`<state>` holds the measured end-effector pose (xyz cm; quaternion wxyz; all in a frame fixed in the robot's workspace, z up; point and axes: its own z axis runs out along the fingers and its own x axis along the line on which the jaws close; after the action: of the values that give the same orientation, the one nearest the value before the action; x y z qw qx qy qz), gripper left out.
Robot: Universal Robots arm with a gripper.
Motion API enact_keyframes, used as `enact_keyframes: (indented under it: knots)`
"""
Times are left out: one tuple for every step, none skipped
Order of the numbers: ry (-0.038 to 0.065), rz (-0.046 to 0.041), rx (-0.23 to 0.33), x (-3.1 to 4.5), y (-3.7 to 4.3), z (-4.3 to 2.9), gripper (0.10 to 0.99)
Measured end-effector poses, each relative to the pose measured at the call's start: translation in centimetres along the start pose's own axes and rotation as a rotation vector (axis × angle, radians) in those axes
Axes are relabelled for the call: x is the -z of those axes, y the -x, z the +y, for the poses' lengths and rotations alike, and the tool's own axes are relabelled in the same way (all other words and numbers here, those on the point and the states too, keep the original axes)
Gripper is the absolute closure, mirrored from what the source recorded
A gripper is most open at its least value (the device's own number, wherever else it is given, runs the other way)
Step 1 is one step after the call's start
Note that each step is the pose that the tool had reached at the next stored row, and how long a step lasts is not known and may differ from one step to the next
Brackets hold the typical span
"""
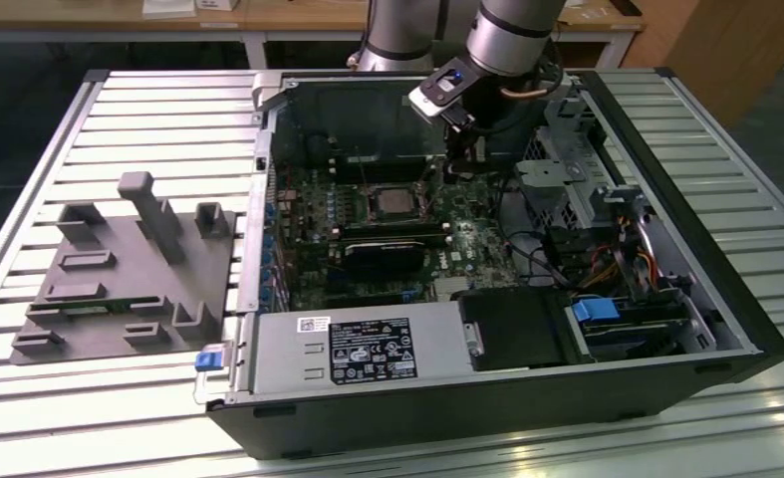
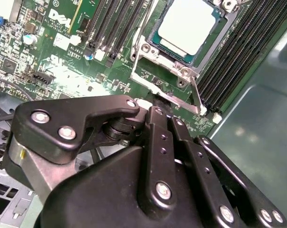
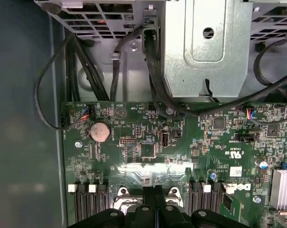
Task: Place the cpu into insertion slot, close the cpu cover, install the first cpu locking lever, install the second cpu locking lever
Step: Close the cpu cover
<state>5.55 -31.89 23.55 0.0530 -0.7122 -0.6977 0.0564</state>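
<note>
End effector (image 2: 150,108), fingers together, is hovering beside the cpu cover (image 2: 144,50) lying over the cpu (image 2: 187,23). Likely risk: tip slipping off the locking lever (image 2: 196,94), scraping the motherboard (image 2: 62,61).

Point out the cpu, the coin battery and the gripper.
cpu (image 2: 187,26): second wrist view, middle of its silver-grey top.
coin battery (image 3: 99,131): first wrist view, centre of its round face.
gripper (image 3: 155,190): first wrist view, midway between its fingertips.
</note>
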Motion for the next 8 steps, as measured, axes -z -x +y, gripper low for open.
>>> enact_keyframes:
  knots:
    - [0.0, 0.0002, 0.0, -0.02, 0.0, -0.08, 0.984]
    - [0.0, 0.0001, 0.0, -0.05, -0.01, -0.22, 0.984]
    - [0.001, -0.0001, 0.0, -0.07, 0.0, -0.39, 0.984]
    - [0.001, -0.0001, 0.0, -0.12, -0.01, -0.61, 0.984]
    - [0.001, 0.0, 0.0, -0.17, -0.01, -0.85, 0.984]
    - [0.002, 0.0, 0.0, -0.22, -0.02, -1.1, 0.984]
    - [0.002, -0.0001, 0.0, -0.27, -0.03, -1.37, 0.984]
    - [0.002, -0.0001, 0.0, -0.33, -0.05, -1.66, 0.984]
